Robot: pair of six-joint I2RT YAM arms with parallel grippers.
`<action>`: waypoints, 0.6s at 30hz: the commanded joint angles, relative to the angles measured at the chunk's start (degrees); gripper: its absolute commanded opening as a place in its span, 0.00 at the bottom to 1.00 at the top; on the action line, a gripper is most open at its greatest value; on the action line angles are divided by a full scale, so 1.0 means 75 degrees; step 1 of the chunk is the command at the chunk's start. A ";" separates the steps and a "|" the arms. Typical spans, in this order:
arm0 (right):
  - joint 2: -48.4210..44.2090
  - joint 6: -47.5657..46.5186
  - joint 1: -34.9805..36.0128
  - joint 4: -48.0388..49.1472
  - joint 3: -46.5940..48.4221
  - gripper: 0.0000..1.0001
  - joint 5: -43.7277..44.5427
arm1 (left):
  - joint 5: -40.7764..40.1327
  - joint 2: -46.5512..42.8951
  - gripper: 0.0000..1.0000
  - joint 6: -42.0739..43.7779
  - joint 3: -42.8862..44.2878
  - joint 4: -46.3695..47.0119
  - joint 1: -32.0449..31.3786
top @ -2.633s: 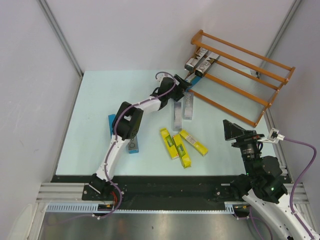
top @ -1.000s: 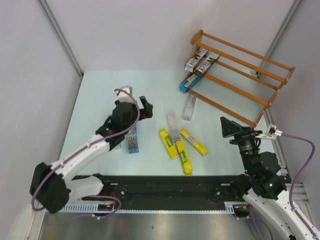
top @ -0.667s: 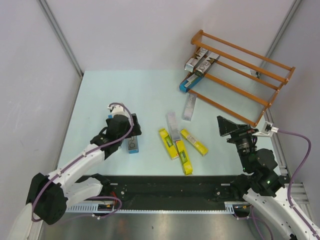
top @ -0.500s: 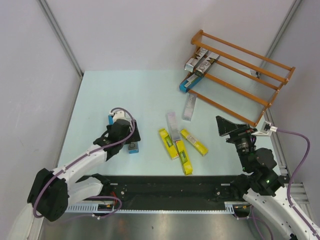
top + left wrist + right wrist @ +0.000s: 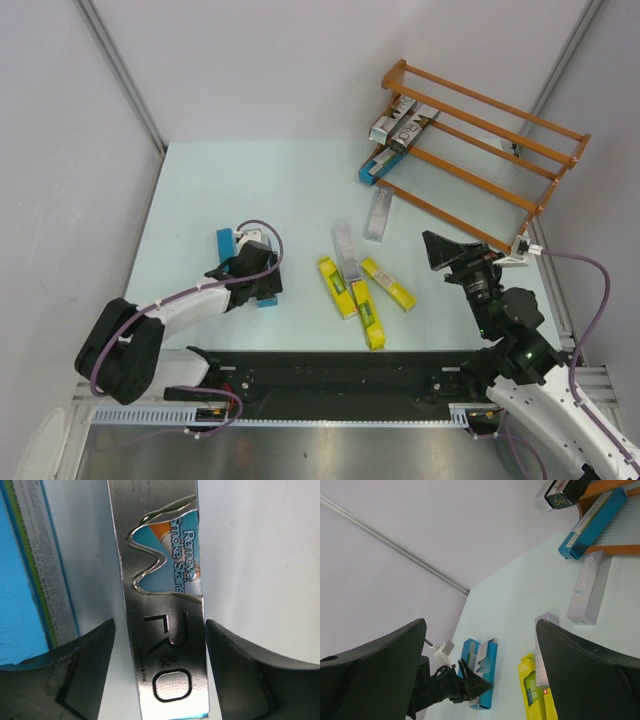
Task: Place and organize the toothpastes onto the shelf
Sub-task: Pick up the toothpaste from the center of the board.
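Down at 8 o'clock on the table (image 5: pixel 250 190), the left gripper (image 5: pixel 160 627) sits low over a silver toothpaste carton (image 5: pixel 162 580). Its fingers (image 5: pixel 85 655) straddle the narrow width at the dark lettering, spread only a little wider than the box, with a sliver of gap on one side, so nothing is gripped yet. A blue carton (image 5: pixel 22 580) lies just beside it, with a strip of table between them. This box should be light and stiff along its length, but it's hollow card with a glossy foil face, so a hard squeeze would likely dent it and a weak one let it slide. Across the narrow sides near mid-length looks like the right hold, though I can't tell how far along the carton the fingers sit. Over at 4 o'clock the right gripper (image 5: pixel 481 622) hangs above the table, spread wide and carrying nothing. At 6 o'clock three yellow cartons (image 5: pixel 338 287) lie flat, close together. Just past them are two loose silver cartons (image 5: pixel 346 250), one nearer the centre and one at 1 o'clock. Farthest out at 2 o'clock, the shelf (image 5: pixel 490 102) already holds a few silver boxes up top and a blue one lower down.
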 commanded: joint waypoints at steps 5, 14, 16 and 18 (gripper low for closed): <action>0.0391 0.0174 -0.0031 0.0508 0.0234 0.98 -0.0118 | 0.0127 -0.0122 0.59 0.0076 0.0190 0.0298 -0.0101; 0.0941 0.0303 -0.0031 0.0742 0.0234 0.98 -0.0293 | 0.0045 -0.0836 0.47 0.0205 0.0189 0.0205 -0.0580; 0.1175 0.0350 -0.0043 0.0894 0.0222 0.99 -0.0422 | 0.0010 -0.1188 0.46 0.0228 0.0259 0.0146 -0.0757; 0.1363 0.0385 -0.0031 0.1035 0.0222 0.99 -0.0597 | -0.0002 -0.1480 0.44 0.0182 0.0423 0.0006 -0.1026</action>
